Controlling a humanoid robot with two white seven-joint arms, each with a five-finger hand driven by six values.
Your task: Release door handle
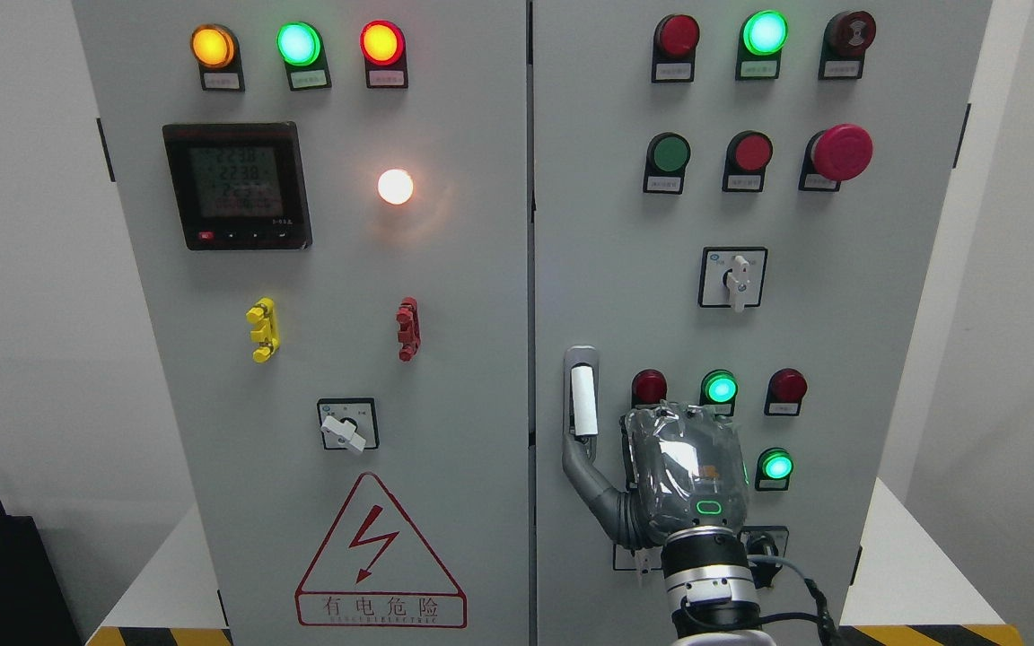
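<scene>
The right hand (683,475), seen from behind, hides its fingers; one grey digit touches the white-and-grey door handle (582,395); grip unclear.

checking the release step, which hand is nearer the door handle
Right. The right hand sits just right of the door handle, one finger reaching to its lower end. The left hand is out of view.

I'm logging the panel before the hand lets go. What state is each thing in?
Left door lamps: amber, green, red, all lit.
White lamp: lit.
Meter: display on.
Top right green lamp: lit; red beside it dark.
Door handle: upright, a finger on it.
Right hand: at the handle.
Doors: shut.
</scene>
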